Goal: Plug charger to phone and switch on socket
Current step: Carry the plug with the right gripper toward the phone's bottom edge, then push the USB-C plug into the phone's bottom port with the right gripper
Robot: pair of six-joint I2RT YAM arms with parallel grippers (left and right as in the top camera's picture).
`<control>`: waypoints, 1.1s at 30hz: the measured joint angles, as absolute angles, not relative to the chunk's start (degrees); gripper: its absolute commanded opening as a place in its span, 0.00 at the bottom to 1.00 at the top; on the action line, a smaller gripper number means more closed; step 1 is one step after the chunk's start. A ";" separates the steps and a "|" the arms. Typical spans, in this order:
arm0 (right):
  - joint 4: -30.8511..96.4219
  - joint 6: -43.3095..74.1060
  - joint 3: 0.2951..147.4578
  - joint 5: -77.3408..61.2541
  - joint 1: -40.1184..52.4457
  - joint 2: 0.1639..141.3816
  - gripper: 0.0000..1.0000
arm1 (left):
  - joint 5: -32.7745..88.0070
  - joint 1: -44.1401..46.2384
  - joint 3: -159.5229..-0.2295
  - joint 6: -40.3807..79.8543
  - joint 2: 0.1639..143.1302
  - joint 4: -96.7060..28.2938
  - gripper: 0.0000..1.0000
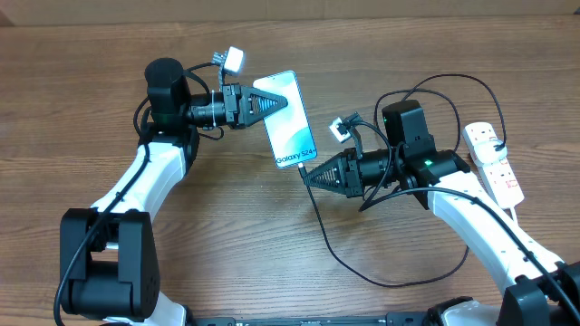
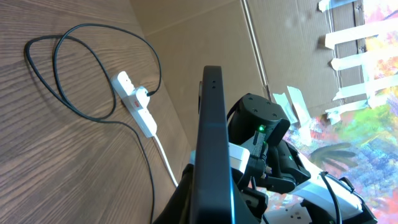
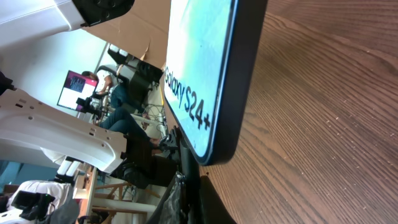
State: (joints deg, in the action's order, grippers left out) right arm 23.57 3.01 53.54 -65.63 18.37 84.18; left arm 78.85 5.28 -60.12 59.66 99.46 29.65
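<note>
Two arms, one phone, one charger and one socket at a wooden desk (image 1: 91, 118). The left arm reaches from the lower left, elbow bent, and its forearm points right. The left claw (image 1: 265, 102) pinches the upper left edge of the phone (image 1: 290, 122), which is held above mid-desk, cyan screen up. The left wrist view shows the phone only edge-on.

The right arm stretches leftward. The right claw (image 1: 308, 174) is pressed together on the end of the charger (image 1: 337, 256), just at the phone's bottom edge. The connector tip is small but visible. The black cable loops over the desk and back toward the socket (image 1: 496, 163) at the far right, whose white cord is partly hidden by the arm.
</note>
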 measured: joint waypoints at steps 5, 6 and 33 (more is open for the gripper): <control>23.55 3.03 53.54 -65.63 18.37 84.18 0.04 | 78.85 5.28 -60.12 59.66 99.46 29.65 0.05; 23.57 3.01 53.54 -65.63 18.37 84.18 0.04 | 78.85 5.28 -60.12 59.66 99.46 29.65 0.04; 20.62 4.62 52.82 -64.20 18.44 84.18 0.29 | 82.74 6.87 -60.14 52.66 99.46 29.74 0.04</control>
State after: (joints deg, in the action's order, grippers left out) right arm 20.62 4.62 52.82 -64.20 18.44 84.18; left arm 82.74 6.87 -60.14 52.66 99.46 29.74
